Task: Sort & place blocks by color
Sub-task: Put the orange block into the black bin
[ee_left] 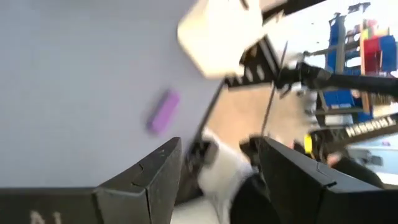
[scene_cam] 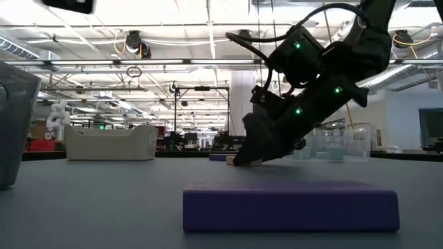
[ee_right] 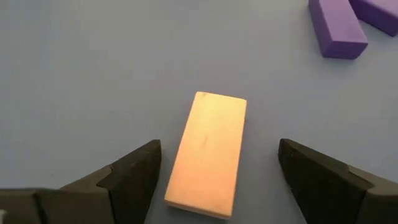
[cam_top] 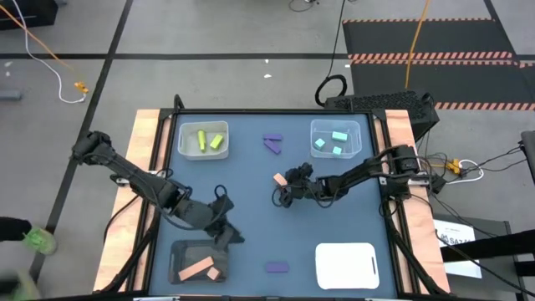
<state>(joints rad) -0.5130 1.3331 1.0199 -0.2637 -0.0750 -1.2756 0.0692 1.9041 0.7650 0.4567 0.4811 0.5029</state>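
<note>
Blocks, counted from the high view: 2 yellow-green (cam_top: 209,140) in the whitish-grey tray (cam_top: 182,144) at far left; 3 mint-teal (cam_top: 333,143) in the clear tray (cam_top: 358,134) at far right; 2 salmon-orange (cam_top: 199,270) in the black tray (cam_top: 180,251) at near left; 1 orange bar (cam_top: 279,179) loose on the table (cam_top: 251,209) near centre; 2 purple (cam_top: 272,143) touching each other mid-table at the far side; 1 purple bar (cam_top: 277,267) alone at the near edge, between the black tray and the white tray (cam_top: 347,264).

White tray holds no blocks.

Right gripper (cam_top: 284,191) is low over the loose orange bar, fingers (ee_right: 134,171) spread wide. Right wrist view: bar (ee_right: 206,153) lies flat between the two fingers, clear gap on both sides, no contact. The two purple blocks (ee_right: 339,28) sit beyond it. Low view shows the gripper (scene_cam: 249,155) tipped down, fingertips at table level by the bar.

Left gripper (cam_top: 227,236) sits just beside the far right corner of the black tray. Fingers (ee_left: 152,180) apart, nothing between them. Its wrist view picks up the lone purple bar (ee_left: 163,112) and the white tray (ee_left: 217,34) beyond.

Low view: the near purple bar (scene_cam: 291,206) fills the foreground, flat on the table.
</note>
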